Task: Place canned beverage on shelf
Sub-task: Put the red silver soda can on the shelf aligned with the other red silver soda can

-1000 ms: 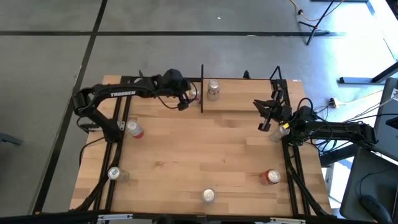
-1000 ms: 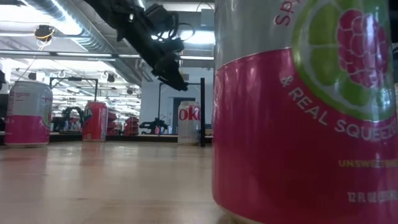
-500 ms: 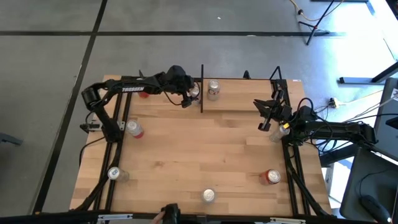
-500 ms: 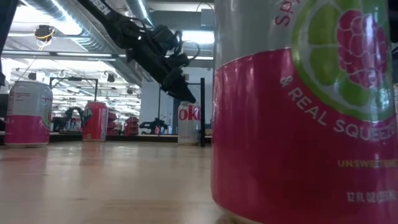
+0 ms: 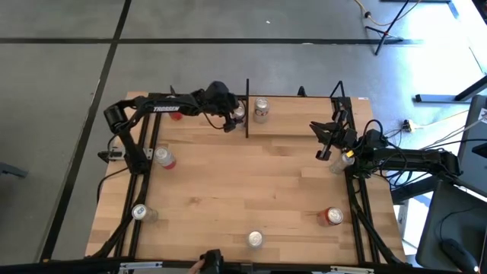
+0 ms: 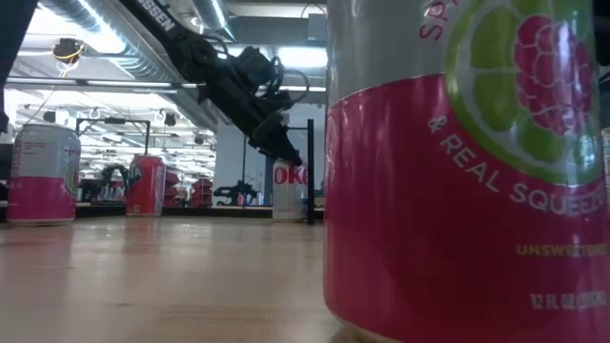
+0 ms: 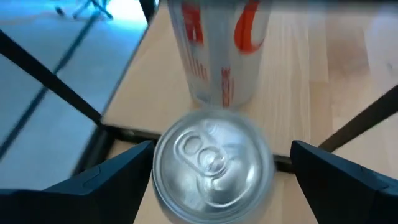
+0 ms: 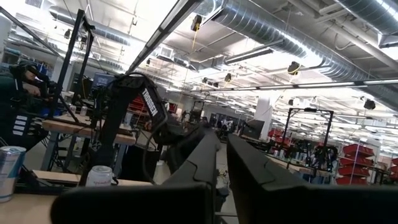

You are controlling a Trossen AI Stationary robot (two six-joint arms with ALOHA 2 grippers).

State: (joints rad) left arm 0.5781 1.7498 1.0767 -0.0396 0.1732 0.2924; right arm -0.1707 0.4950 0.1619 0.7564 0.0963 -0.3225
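The left gripper has advanced rightward to the far edge, its fingers now spread around a silver aluminium can just left of the small light-wood shelf — a grasp looks imminent. The right gripper waits, fingers together.

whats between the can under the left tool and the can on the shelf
Only a thin black metal upright of the light-wood shelf, shown in the high view.

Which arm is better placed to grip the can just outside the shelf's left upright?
Left. The left gripper hangs open directly above that silver can, fingers either side in its wrist view. The right gripper waits near the table's right edge, far away.
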